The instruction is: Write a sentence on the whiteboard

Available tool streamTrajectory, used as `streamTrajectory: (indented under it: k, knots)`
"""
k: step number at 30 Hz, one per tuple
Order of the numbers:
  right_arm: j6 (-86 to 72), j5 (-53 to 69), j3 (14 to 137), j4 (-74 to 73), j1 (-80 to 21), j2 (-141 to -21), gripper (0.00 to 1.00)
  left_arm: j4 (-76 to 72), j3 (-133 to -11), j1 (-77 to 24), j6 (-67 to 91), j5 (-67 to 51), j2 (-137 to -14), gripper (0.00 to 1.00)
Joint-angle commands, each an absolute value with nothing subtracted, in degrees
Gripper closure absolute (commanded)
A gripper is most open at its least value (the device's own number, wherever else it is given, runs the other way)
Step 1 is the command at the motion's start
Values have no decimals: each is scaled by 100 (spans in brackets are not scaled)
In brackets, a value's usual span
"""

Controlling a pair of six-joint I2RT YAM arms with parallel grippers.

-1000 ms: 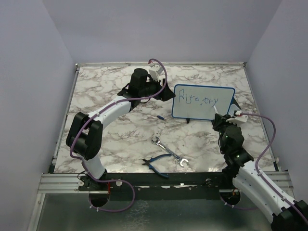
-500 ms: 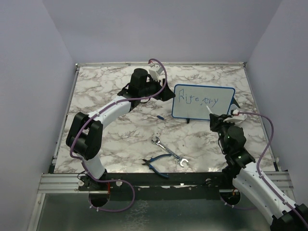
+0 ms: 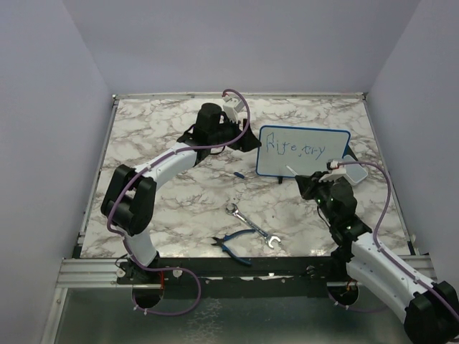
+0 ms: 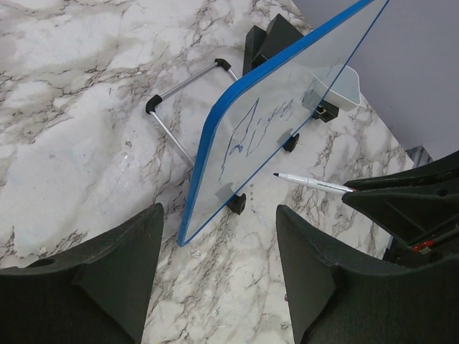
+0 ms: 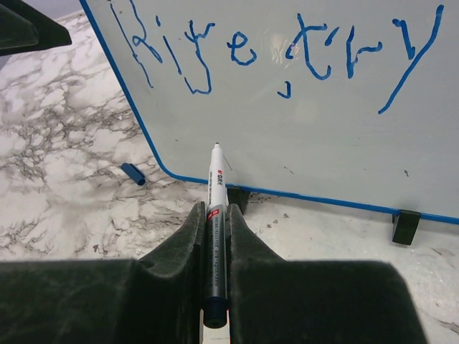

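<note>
The whiteboard [image 3: 303, 152] stands upright on small black feet, blue-framed, at the back right of the marble table. One line of blue writing [image 3: 294, 149], roughly "Rite,try", runs along its top [image 5: 287, 50]. My right gripper [image 3: 310, 183] is shut on a white marker [image 5: 216, 215]. The marker's tip points at the board's lower left part and sits just off the surface in the left wrist view [image 4: 315, 183]. My left gripper [image 3: 240, 137] is open and empty [image 4: 219, 244], by the board's left edge [image 4: 215, 165].
A blue marker cap [image 3: 238, 174] lies on the table left of the board [image 5: 132, 173]. A wrench [image 3: 251, 223] and blue-handled pliers [image 3: 231, 245] lie near the front. A clear tray [image 3: 356, 168] sits behind the board's right end. Grey walls enclose the table.
My right gripper has carried the marker left and down, from below "try" at the board's right to its lower left part. The left arm has not moved.
</note>
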State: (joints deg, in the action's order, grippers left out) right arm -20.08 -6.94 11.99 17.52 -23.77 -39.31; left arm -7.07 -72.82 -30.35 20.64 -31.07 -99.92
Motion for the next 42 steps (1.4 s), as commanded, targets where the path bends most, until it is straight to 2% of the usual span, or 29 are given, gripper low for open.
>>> streamTrajectory:
  k: [1, 19, 42]
  knots:
    - [-1955, -696, 1147, 2199, -2355, -4105, 99, -650, -7295, -3049, 2118, -3252, -10133, 35]
    - [-1878, -1283, 1184, 2463, -2355, -4653, 99, -677, -7302, -3067, 2127, -3284, -10189, 35]
    - [-1758, -1223, 1282, 2663, -2355, -5111, 99, -675, -7304, -3067, 2120, -3277, -10138, 36]
